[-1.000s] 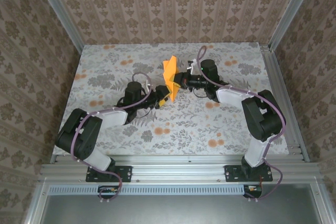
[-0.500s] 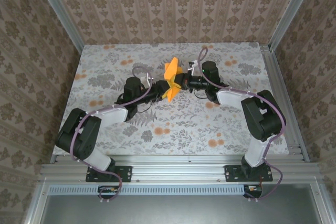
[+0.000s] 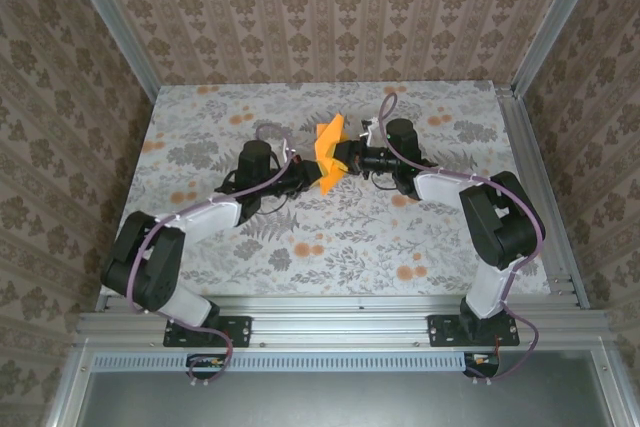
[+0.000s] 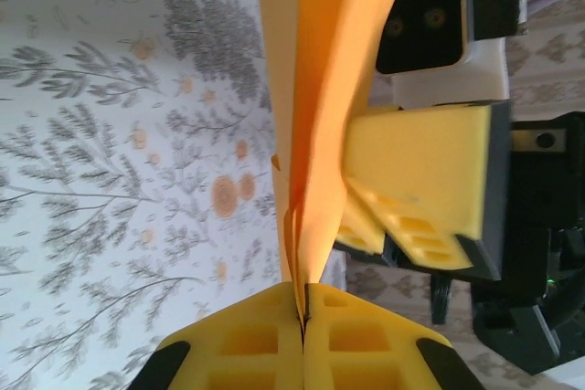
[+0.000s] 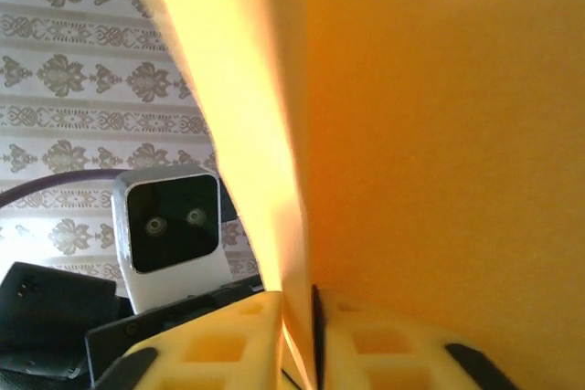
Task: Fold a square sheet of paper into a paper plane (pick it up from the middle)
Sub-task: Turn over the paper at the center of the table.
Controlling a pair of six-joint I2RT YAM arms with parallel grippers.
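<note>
The folded bright-orange paper sheet (image 3: 328, 147) is held up off the grey flower-print table (image 3: 220, 247), at about 12 o'clock from the table's middle. The left gripper (image 3: 316, 176) sits at 8 o'clock of the paper. The right gripper (image 3: 341, 158) sits at 3 o'clock of it. The left gripper's yellow fingers (image 4: 247, 344) are squeezed tight on one edge of the paper. The paper also goes between the right gripper's yellow fingers (image 5: 228, 340), with a thin dark slit beside it. I cannot tell if those fingers pinch it or not.
</note>
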